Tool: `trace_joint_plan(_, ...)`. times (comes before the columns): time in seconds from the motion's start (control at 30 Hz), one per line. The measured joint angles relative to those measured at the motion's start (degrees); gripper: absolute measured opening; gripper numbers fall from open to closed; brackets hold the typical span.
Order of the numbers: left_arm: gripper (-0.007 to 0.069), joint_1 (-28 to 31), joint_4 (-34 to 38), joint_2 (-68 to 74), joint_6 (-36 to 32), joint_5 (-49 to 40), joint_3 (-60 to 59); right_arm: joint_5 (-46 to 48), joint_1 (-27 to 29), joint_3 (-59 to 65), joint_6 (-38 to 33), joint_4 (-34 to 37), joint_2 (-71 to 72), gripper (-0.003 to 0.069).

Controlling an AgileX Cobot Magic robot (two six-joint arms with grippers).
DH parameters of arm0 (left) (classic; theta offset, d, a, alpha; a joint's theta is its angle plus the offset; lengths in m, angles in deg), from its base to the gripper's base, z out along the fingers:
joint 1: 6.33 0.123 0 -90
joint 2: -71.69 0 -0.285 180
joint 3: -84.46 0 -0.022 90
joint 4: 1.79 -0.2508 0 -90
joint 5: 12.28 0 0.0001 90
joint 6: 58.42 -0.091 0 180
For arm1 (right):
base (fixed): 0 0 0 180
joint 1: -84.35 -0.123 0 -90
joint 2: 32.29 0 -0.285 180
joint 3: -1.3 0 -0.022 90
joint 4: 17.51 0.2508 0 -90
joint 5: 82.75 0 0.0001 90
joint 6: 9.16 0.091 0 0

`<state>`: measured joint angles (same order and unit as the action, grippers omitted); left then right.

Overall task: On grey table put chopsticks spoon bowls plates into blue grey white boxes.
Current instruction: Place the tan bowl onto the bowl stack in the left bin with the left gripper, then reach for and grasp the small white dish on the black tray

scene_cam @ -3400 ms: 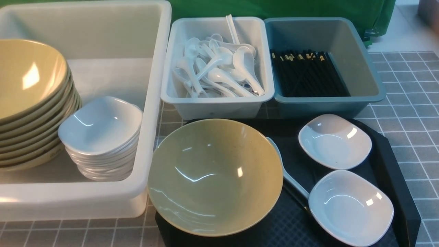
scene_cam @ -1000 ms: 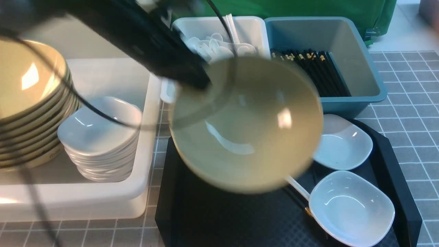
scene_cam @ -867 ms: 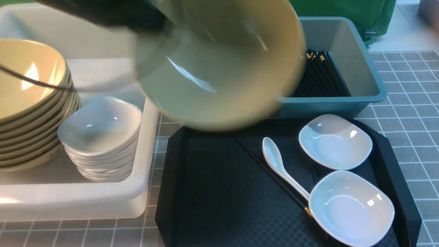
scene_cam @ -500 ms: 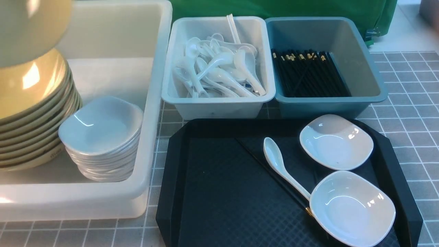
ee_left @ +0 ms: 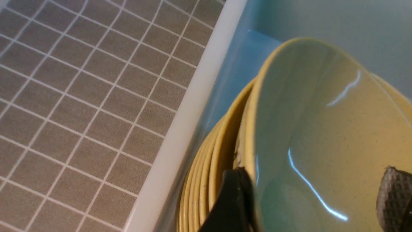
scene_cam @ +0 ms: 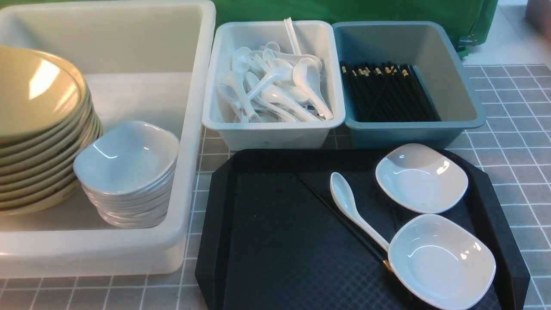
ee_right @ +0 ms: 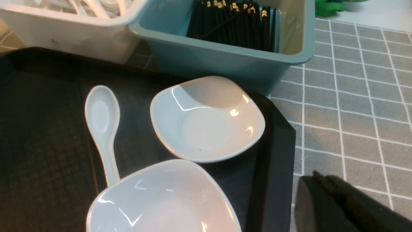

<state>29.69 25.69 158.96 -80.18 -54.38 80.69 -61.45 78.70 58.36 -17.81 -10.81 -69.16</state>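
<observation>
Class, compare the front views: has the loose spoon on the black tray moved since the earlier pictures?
No. The spoon lies as before, its handle still reaching the nearer white dish on the tray.

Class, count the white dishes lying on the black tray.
2: one dish near the tray's far right corner, the other nearer the camera, over the spoon handle's end; none seem hidden.

A glossy green sheet (scene_cam: 344,9) spans the background, a pale white surface (scene_cam: 501,45) beside it.
</observation>
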Motion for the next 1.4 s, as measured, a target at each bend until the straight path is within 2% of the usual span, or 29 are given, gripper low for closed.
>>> trace_joint_plan(0.1, 0.0514, 0.0, 0.3, -3.3, 0.5, 0.2, 0.6, 0.0, 0.0, 0.0, 0.0, 0.0, 0.0, 0.0036)
trace_joint_plan(0.2, 0.0462, 0.0, 2.2, -5.0, 0.6, 0.3, 0.7, 0.6, -0.1, 0.0, 1.4, 0.0, -0.2, 0.0036)
trace_joint_plan(0.33, 0.0272, -0.1, 4.8, -1.9, -0.3, -0.1, 0.6, 2.4, -0.2, 0.0, 3.5, 0.5, -3.3, 0.0044)
trace_joint_plan(0.37, 0.0251, -0.1, 4.9, -1.3, -0.3, -0.1, 0.5, 2.4, -0.2, 0.0, 3.5, 0.6, -3.5, 0.0045)
trace_joint_plan(0.4, 0.0177, -0.1, 5.4, 1.0, -0.3, -0.6, 0.0, 2.6, -0.9, -0.1, 3.7, 0.9, -5.2, 0.0063)
trace_joint_plan(0.43, 0.0157, -0.1, 5.5, 1.7, -0.3, -0.7, -0.3, 2.7, -1.4, -0.1, 3.7, 1.0, -5.8, 0.0069)
trace_joint_plan(0.47, 0.0081, -0.3, 5.9, 3.9, -0.5, -0.9, -1.1, 3.3, -2.3, -0.5, 3.7, 1.1, -7.0, 0.0102)
trace_joint_plan(0.53, 0.0017, -1.2, 6.2, 6.7, -1.0, -1.2, -1.9, 4.3, -4.2, -1.5, 2.8, 1.2, -9.3, 0.0160)
trace_joint_plan(0.57, 0.0014, -1.3, 6.2, 6.7, -1.1, -1.2, -1.9, 4.4, -4.6, -1.7, 2.6, 1.2, -9.8, 0.0167)
trace_joint_plan(0.6, -0.0003, -2.8, 6.4, 7.3, -1.7, -1.8, -2.0, 5.4, -6.5, -3.0, 1.2, 1.2, -12.9, 0.0233)
trace_joint_plan(0.7, -0.0008, -5.2, 6.6, 6.1, -2.2, -2.9, -1.9, 6.5, -7.7, -4.2, 0.2, 1.2, -15.8, 0.0311)
trace_joint_plan(0.73, -0.0008, -8.3, 6.7, 3.6, -3.3, -4.0, -1.9, 7.9, -8.3, -6.1, -0.3, 1.3, -20.4, 0.0377)
trace_joint_plan(0.77, -0.0008, -10.8, 6.8, 1.7, -4.0, -4.6, -1.8, 8.6, -8.4, -7.1, -0.3, 1.3, -23.1, 0.0409)
trace_joint_plan(0.97, -0.0008, -27.5, 7.2, -11.6, -7.0, -5.4, -3.3, 9.2, -8.6, -13.3, -1.5, -0.4, -39.6, 0.0515)
trace_joint_plan(1.13, -0.0008, -39.7, 7.8, -23.7, -7.4, -1.0, -12.6, 7.9, -8.6, -19.0, -1.6, -2.9, -53.9, 0.0526)
trace_joint_plan(1.23, -0.0008, -42.6, 6.9, -29.5, -7.5, 2.1, -19.0, 8.1, -8.6, -21.6, -1.3, -3.3, -59.1, 0.0516)
trace_joint_plan(1.37, -0.0008, -43.4, 0.8, -37.6, -5.3, 5.6, -27.9, 11.5, -8.6, -24.5, -0.6, -3.4, -62.4, 0.0412)
trace_joint_plan(1.4, -0.0008, -43.4, -3.1, -40.8, -2.8, 6.8, -31.3, 13.3, -8.6, -25.0, -0.9, -3.5, -62.3, 0.0306)
